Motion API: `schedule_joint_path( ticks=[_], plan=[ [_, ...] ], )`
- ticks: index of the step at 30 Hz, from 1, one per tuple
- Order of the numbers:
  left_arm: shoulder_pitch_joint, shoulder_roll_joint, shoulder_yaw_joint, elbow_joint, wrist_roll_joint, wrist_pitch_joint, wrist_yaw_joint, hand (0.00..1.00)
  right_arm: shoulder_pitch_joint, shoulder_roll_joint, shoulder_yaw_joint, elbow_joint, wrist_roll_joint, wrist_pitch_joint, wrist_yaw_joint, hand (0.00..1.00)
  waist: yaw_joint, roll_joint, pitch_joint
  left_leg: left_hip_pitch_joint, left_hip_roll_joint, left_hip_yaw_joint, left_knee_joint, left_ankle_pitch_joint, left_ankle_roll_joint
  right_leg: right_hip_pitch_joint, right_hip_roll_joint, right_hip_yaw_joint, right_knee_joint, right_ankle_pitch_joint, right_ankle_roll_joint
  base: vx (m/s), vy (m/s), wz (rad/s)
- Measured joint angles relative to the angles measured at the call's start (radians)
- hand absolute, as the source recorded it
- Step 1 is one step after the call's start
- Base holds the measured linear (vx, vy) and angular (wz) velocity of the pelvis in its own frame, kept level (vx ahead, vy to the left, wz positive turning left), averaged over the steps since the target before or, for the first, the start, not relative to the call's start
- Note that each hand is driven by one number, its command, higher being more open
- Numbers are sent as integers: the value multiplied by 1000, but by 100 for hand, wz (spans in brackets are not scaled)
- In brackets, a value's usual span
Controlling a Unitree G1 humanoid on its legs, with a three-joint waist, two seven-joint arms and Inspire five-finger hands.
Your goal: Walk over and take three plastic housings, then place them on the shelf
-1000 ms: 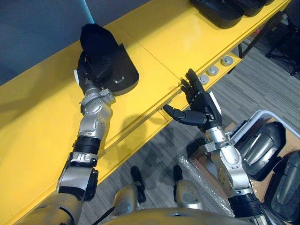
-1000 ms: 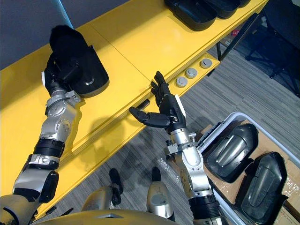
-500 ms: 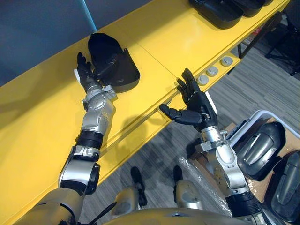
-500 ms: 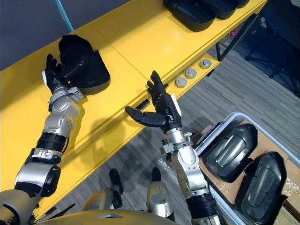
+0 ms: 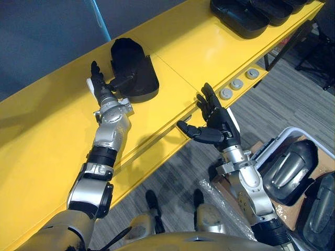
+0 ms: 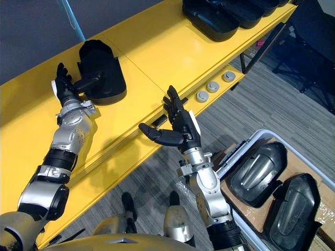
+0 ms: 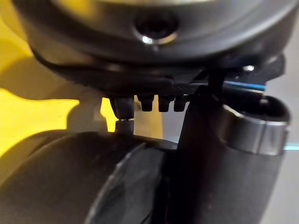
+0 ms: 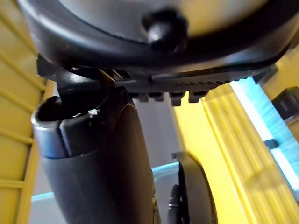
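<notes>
Left eye view: a long yellow shelf (image 5: 199,47) runs across the scene, and one black plastic housing (image 5: 131,68) lies on it, near the blue-grey wall. The left hand (image 5: 100,86) is on the shelf just beside this housing. Its fingers are straight and point up toward the wall, and its thumb reaches sideways past the near edge, over the middle of the housing; it seems to touch the edge, but nothing is clasped. In the left wrist view the dark curved body of the housing shows very close past the hand.

The right hand (image 5: 220,123) is in the air at the front edge of the shelf, well apart from the housing. Its fingers are spread and straight, the thumb stands out to the side, and it holds nothing.

At the far end of the shelf more black housings (image 5: 241,10) lie in a row. Three round grey knobs (image 5: 236,83) sit on the front edge of the shelf. On the grey floor beside the right arm stands a white-rimmed crate (image 6: 260,130) with two further housings (image 6: 256,170) inside.
</notes>
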State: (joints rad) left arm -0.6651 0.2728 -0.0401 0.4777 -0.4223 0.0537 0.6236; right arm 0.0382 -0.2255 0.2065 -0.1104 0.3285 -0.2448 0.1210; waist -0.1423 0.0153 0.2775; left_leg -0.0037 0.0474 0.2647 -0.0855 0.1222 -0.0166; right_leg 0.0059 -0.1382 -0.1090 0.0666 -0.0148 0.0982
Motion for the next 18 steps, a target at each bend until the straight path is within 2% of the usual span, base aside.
schedule_joint_path(
  ticks=[5,9,15,18],
  plan=[
    [35,0,4,-26,-3,20,-15,100,33,21,5,0,-7,0,-2,100,1,-8,-35,6,-2,-10,1,0,0,16,1,-18,-6,0,0,15,8,7],
    [59,0,35,-89,6,21,19,100,37,23,11,0,-7,0,-4,100,4,-7,-43,8,-4,-14,1,5,1,20,2,-26,-2,0,0,-15,15,7],
    [107,1,96,-185,45,17,66,100,65,23,31,0,-10,6,-56,100,9,16,-92,5,-6,-21,-3,8,2,21,1,-35,0,-1,-1,-16,23,4],
    [149,1,106,-255,45,13,67,100,54,20,-11,9,-11,28,-83,100,13,25,-101,5,-6,-29,-3,14,3,26,1,-45,1,-1,-1,-20,19,9]
  ],
)
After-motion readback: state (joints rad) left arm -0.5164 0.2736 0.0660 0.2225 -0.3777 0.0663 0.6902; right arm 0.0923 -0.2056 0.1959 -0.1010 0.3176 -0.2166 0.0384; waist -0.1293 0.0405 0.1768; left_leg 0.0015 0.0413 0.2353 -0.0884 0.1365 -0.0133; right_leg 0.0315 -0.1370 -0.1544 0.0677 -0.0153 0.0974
